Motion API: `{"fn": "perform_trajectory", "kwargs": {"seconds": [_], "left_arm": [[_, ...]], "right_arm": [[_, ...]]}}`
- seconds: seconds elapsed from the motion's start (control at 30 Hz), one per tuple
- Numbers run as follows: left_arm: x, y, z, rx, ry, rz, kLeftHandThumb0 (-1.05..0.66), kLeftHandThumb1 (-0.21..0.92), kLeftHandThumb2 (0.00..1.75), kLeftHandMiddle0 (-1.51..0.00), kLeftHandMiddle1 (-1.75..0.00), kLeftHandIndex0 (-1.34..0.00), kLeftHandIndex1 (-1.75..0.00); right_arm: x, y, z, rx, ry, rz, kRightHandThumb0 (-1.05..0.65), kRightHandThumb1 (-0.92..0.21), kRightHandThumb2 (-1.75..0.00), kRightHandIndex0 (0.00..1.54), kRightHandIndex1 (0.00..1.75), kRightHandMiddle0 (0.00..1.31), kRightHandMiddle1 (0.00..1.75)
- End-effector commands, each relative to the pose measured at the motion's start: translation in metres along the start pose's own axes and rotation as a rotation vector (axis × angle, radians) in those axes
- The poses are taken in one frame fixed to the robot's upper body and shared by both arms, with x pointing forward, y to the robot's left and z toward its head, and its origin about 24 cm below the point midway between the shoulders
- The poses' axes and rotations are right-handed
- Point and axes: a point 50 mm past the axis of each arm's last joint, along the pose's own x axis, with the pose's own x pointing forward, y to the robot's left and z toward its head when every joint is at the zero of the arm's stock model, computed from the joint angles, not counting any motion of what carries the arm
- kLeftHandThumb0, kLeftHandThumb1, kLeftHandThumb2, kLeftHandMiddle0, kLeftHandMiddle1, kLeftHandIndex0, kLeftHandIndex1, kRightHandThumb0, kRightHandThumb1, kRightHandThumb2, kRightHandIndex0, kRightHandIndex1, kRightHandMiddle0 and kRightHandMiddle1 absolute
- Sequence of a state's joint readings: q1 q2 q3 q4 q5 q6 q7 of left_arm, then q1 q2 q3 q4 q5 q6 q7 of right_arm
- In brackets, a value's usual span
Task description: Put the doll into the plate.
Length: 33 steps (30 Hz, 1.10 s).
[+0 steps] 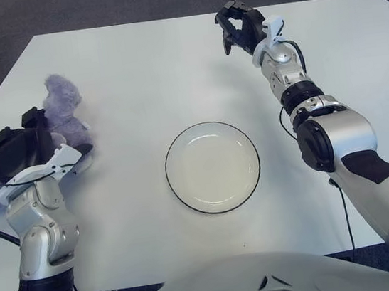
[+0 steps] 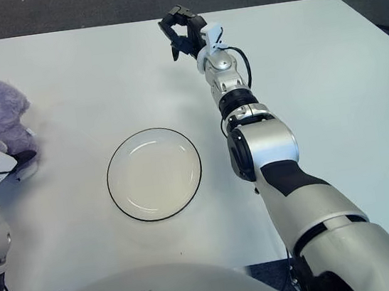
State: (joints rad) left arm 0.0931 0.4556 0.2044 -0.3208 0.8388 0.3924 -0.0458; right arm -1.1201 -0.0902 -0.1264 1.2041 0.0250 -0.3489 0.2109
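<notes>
Farther from me than the plate, my left robot hand sits at the left edge of the worktop, right against the near side of the doll. Its dark fingers look wrapped onto the purple fur and a thumb pokes out at the doll's base, but I cannot tell for certain whether the grip has closed or is only pressing. I judge it comes in from this side because the doll lies on the left, well within that arm's reach.

Nearer to me, the plate lies bare in the middle of the worktop, well apart from the doll and to its right. That leaves an open stretch to carry the toy across, with nothing between the two.

The doll itself is on the worktop, its head end pointing left, not yet in the plate.

Farthest off, my right robot hand hovers past the plate near the far edge, fingers curled in on nothing. I read that as held out of the way.
</notes>
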Motion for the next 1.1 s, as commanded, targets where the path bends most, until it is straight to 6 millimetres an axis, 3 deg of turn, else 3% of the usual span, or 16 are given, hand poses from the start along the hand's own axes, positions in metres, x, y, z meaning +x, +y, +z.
{"fn": "perform_trajectory", "kwargs": {"seconds": [0.0,0.1,0.27,0.5,0.63,0.77,1.0,1.07], "left_arm": [[0.000,-0.009,-0.003,-0.003,-0.006,-0.038,0.39,0.58,0.97,-0.40,-1.74,-0.28,-1.74],[0.005,-0.013,0.000,-0.006,-0.061,-0.005,0.40,0.57,0.98,-0.41,-1.75,-0.28,-1.75],[0.020,-0.020,0.012,-0.077,-0.192,0.063,0.40,0.54,1.03,-0.44,-1.75,-0.42,-1.75],[0.024,-0.023,0.012,-0.102,-0.225,0.077,0.41,0.53,1.04,-0.44,-1.75,-0.46,-1.75],[0.054,-0.025,0.048,-0.371,-0.363,-0.023,0.41,0.52,1.05,-0.44,-1.75,-0.46,-1.75],[0.065,-0.028,0.057,-0.456,-0.412,-0.059,0.41,0.52,1.05,-0.45,-1.75,-0.47,-1.75],[0.069,-0.030,0.057,-0.471,-0.434,-0.063,0.41,0.51,1.06,-0.45,-1.75,-0.47,-1.75],[0.077,-0.032,0.084,-0.545,-0.462,-0.082,0.41,0.50,1.07,-0.46,-1.75,-0.47,-1.75]], "right_arm": [[0.001,-0.004,0.004,0.001,-0.008,-0.008,-0.35,-0.92,-0.36,0.99,1.75,0.36,1.58],[0.001,-0.005,0.004,0.006,-0.014,-0.002,-0.35,-0.92,-0.37,0.99,1.75,0.36,1.58],[0.000,-0.006,0.005,0.021,-0.026,0.011,-0.35,-0.92,-0.38,1.00,1.75,0.35,1.59],[0.000,-0.006,0.006,0.024,-0.027,0.013,-0.35,-0.92,-0.38,1.00,1.75,0.35,1.60],[0.000,-0.008,0.007,0.039,-0.036,0.019,-0.35,-0.92,-0.38,1.00,1.75,0.35,1.60],[0.000,-0.009,0.008,0.042,-0.039,0.020,-0.35,-0.92,-0.38,1.01,1.75,0.35,1.60],[0.000,-0.009,0.008,0.043,-0.040,0.021,-0.35,-0.92,-0.38,1.01,1.75,0.35,1.60],[0.000,-0.013,0.011,0.043,-0.051,0.018,-0.35,-0.92,-0.38,1.01,1.75,0.35,1.60]]}}
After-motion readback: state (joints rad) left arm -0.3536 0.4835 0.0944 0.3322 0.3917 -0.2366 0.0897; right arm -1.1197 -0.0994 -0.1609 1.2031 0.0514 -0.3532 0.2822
